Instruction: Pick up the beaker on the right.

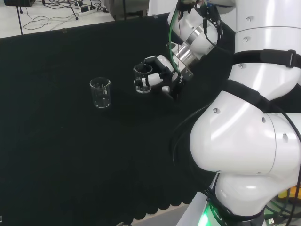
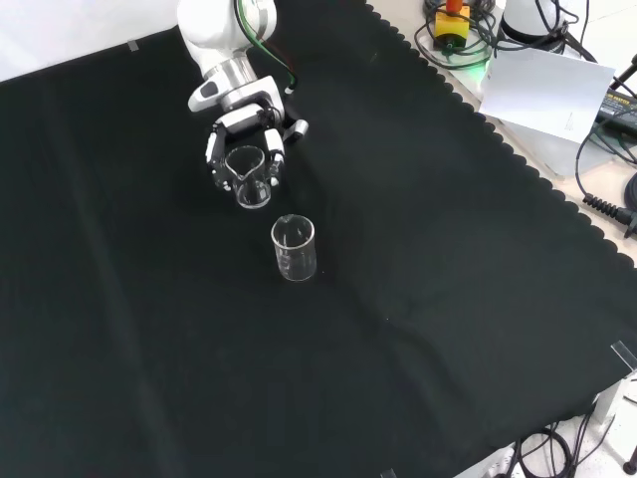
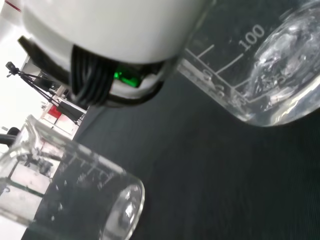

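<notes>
Free beaker (image 2: 294,248) stands near; robot hand (image 2: 244,134) grips the other beaker (image 2: 249,176).

— What stands near your hand (image 2: 242,134) on the tabletop (image 2: 448,299)?

— One obstacle: the second beaker (image 2: 294,247), upright on the cloth. In the front view it sits just below and right of the beaker in the hand (image 2: 248,176), near it but apart.

— Is there a gap between the two glasses?

— Yes, in the head view you see a strip of bare cloth between that beaker (image 1: 100,92) and the held one (image 1: 142,78).

— Where could you pass?

— In the front view the cloth lies open to the left, to the right and across the whole lower half. In the head view your own arm's white links (image 1: 244,132) block the right side.
</notes>
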Robot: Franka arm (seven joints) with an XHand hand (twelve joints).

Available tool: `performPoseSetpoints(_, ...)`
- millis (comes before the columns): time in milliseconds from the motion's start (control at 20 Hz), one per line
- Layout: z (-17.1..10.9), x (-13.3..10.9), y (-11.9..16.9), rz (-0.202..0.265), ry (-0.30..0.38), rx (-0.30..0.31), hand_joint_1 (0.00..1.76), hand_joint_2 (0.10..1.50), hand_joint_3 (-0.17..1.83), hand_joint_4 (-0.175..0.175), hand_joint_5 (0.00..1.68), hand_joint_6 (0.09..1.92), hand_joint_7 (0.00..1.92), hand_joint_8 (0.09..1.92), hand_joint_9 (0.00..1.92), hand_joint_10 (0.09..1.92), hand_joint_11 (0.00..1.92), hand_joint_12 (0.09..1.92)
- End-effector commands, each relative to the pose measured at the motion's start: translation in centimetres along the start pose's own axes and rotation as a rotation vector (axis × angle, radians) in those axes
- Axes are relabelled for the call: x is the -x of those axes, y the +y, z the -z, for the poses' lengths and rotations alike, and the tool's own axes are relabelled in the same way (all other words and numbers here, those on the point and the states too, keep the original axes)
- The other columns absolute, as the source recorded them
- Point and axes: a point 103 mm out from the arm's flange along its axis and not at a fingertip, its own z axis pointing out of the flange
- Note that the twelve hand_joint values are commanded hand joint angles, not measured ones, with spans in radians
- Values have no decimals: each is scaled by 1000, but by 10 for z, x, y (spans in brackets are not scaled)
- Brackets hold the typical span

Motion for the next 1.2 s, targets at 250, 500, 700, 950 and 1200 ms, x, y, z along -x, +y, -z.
performPoseSetpoints(250,33,-32,5,63,-219,-90,1314,614,740,-175,1232,751,1292,720,1443,745,1165,818)
performPoseSetpoints(500,37,-50,3,79,-302,-133,1332,481,935,-175,1230,766,1456,612,1468,733,1184,815)
performPoseSetpoints(700,34,-63,1,83,-343,-176,1334,466,955,-175,1234,760,1477,593,1490,714,1192,812)
performPoseSetpoints(950,31,-78,1,85,-373,-222,1334,464,955,-175,1239,749,1483,583,1515,685,1198,807)
performPoseSetpoints(1200,30,-92,5,89,-394,-251,1334,465,953,-175,1238,747,1483,583,1520,680,1201,807)
